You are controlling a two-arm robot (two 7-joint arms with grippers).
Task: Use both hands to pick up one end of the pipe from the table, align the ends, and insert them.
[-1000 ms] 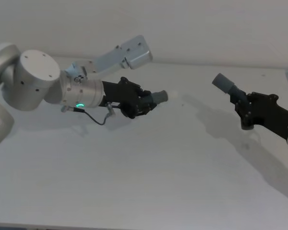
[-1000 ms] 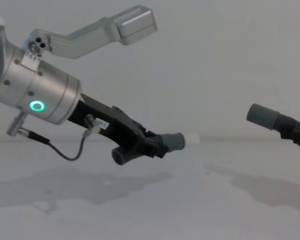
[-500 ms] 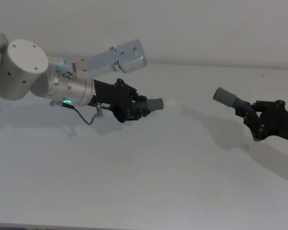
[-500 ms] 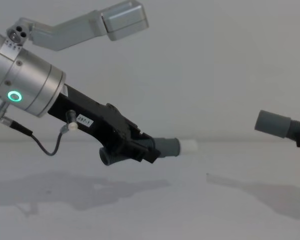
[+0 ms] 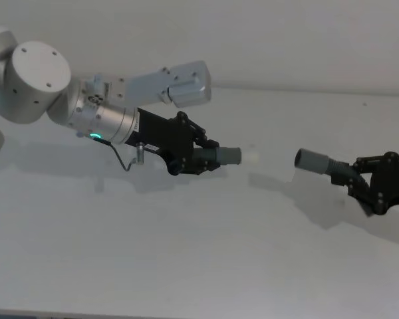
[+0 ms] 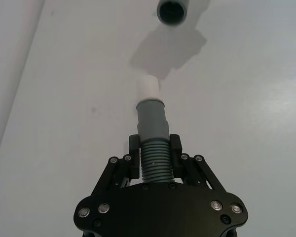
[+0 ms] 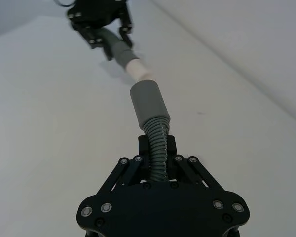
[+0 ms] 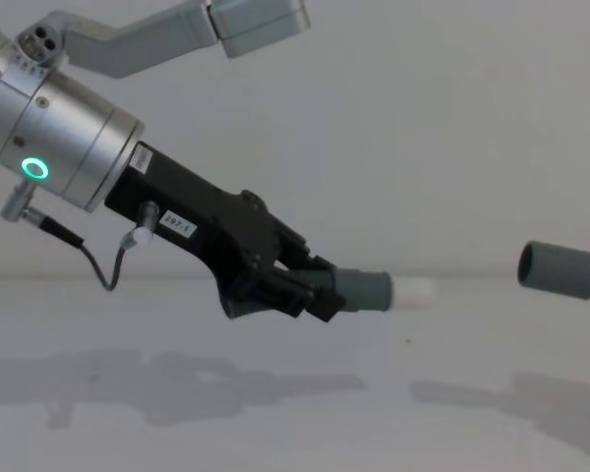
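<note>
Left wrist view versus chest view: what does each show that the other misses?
The left wrist view adds the ribbing on the dark grey plastic pipe piece clamped in the black two-finger left gripper, and a look straight into the dark round hollow socket mouth ahead. The chest view adds the silver cylindrical wrist, its glowing green ring and thin cable, seen side-on. Both show the grey collar with its white tube tip facing the second grey pipe piece across a gap.
</note>
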